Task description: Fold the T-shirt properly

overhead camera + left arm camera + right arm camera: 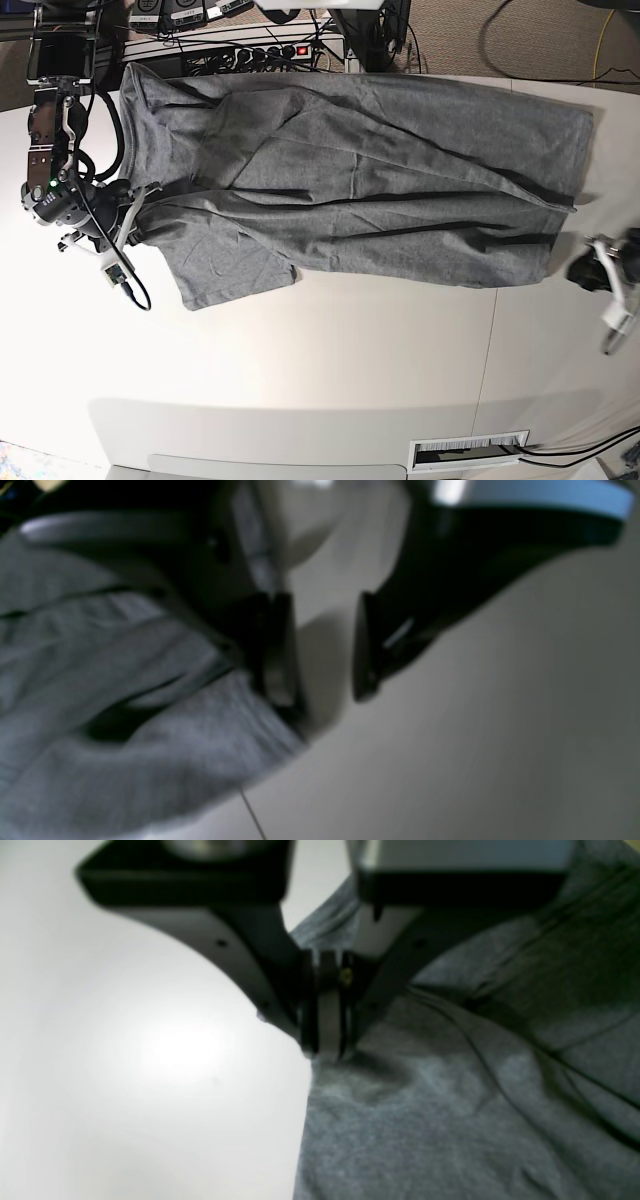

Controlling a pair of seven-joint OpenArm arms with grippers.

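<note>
The heather-grey T-shirt lies spread lengthwise across the white table, rumpled with long creases. In the base view my right gripper sits at the shirt's left end. The right wrist view shows that gripper shut on the edge of the T-shirt, well above the table. My left gripper is just off the shirt's right end. In the blurred left wrist view, the left gripper is open with only bare table between its fingers, and the T-shirt lies beside one finger.
A power strip and tangled cables run along the back edge behind the shirt. A rectangular slot is cut into the table near its front edge. A small camera with a cable is fixed to my right arm.
</note>
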